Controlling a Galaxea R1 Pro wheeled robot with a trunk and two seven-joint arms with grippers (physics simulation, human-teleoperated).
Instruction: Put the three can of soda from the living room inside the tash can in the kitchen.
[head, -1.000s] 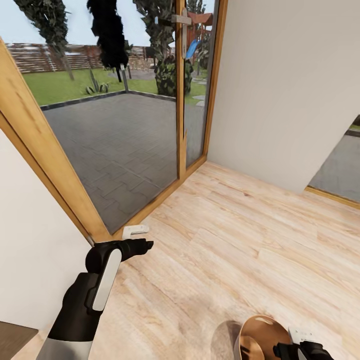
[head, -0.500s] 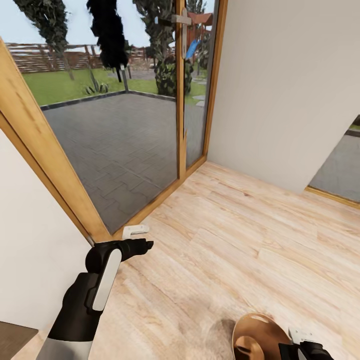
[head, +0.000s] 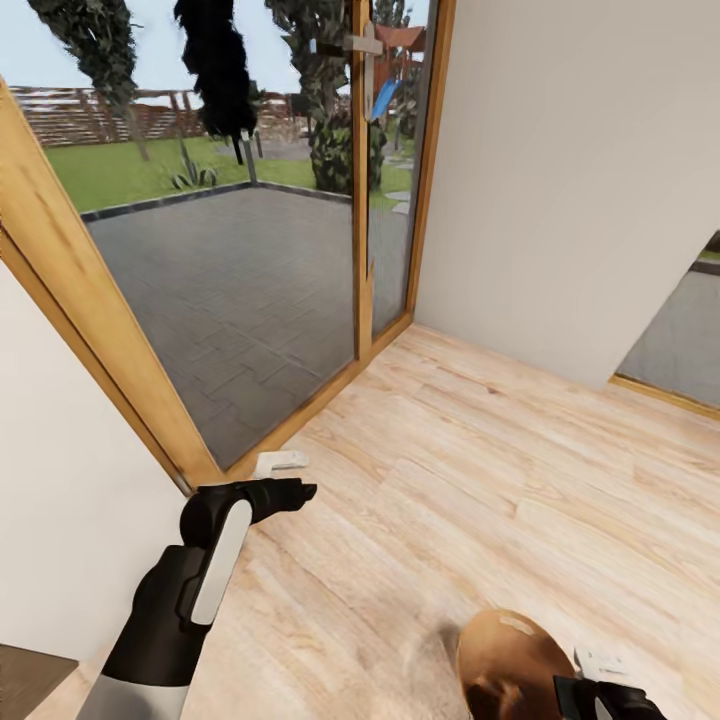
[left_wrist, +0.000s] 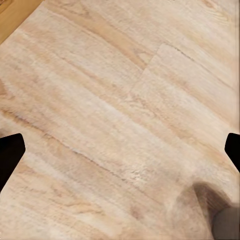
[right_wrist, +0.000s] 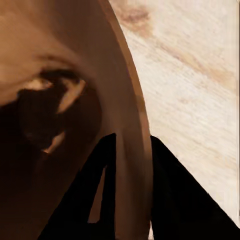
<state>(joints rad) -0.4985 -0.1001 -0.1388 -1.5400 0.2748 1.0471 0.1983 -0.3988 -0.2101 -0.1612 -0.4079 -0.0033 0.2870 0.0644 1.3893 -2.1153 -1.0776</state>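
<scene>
The right end effector (right_wrist: 131, 150) is clamped on the rim of the tash can (head: 505, 660), held low at the near right over the wooden floor (head: 480, 480). The left end effector (left_wrist: 120, 150) hangs spread wide, holding nothing. A glass patio door (head: 230, 280) stands far left, a white wall (head: 570, 180) far right.

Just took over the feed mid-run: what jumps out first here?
The big wood-framed glass door ahead-left, with a paved patio and garden beyond it. At the head view's lower right, the right gripper is pinched on the rim of the brown-inside bin, held over the pale plank floor. The left gripper hangs open and empty.
</scene>
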